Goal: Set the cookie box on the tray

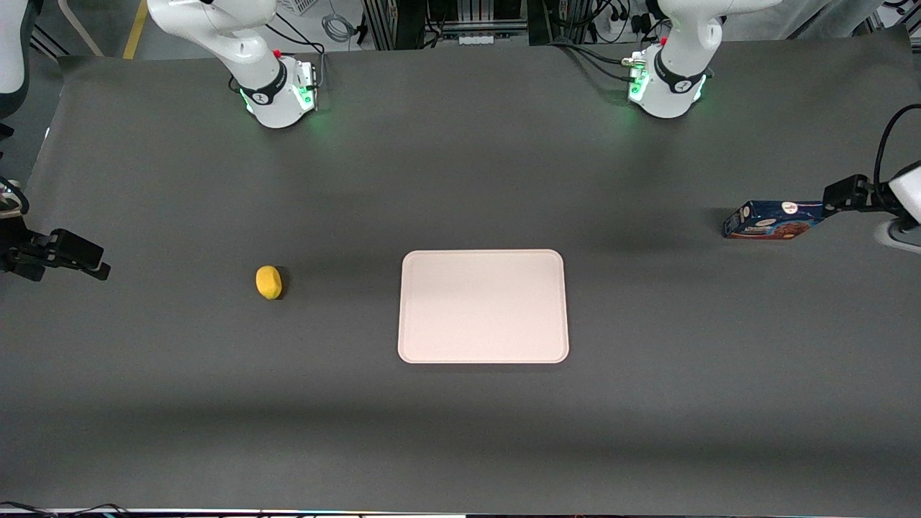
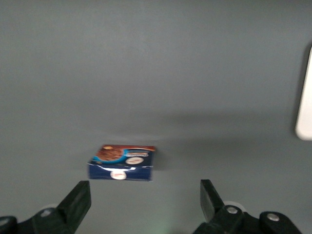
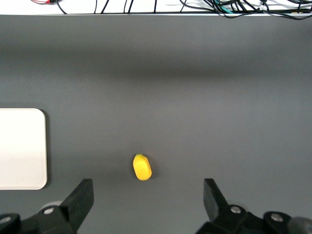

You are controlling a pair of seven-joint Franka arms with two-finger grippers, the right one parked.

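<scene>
Both fingers spread wide, the gripper (image 2: 145, 195) hangs empty, seemingly just above the cookie box (image 2: 123, 163).

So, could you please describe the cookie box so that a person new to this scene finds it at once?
Start at the pale tray mid-table, then look toward the working arm's end. There lies the cookie box, a small dark-blue carton with a brown cookie picture, close to the open gripper. The only other small item, a yellow object, is rounded.

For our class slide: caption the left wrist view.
Open tool hovers near the cookie box on the table; tray edge visible.
</scene>
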